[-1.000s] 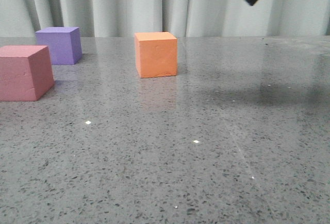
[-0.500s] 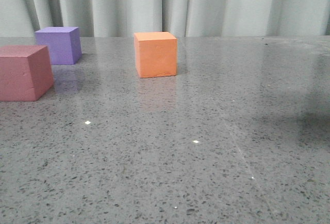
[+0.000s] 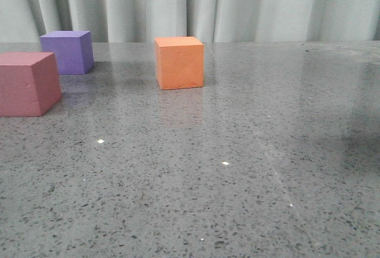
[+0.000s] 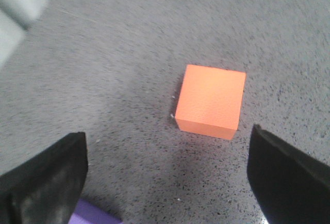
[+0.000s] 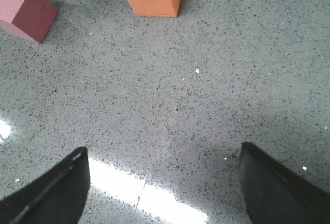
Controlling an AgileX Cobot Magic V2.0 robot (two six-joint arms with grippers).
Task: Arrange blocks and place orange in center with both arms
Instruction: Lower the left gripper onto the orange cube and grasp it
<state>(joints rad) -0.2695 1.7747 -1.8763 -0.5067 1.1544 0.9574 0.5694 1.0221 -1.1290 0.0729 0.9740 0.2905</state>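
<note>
Hovering wide open and empty, the left tool (image 4: 165, 183) is held above the orange cube (image 4: 211, 100), presumably for grasping; the right tool (image 5: 162, 188), likewise open, is kept well apart.

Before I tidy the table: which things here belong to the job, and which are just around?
Job:
orange cube
pink cube
purple cube
left gripper, open
right gripper, open

Just around:
speckled table
curtain
</note>
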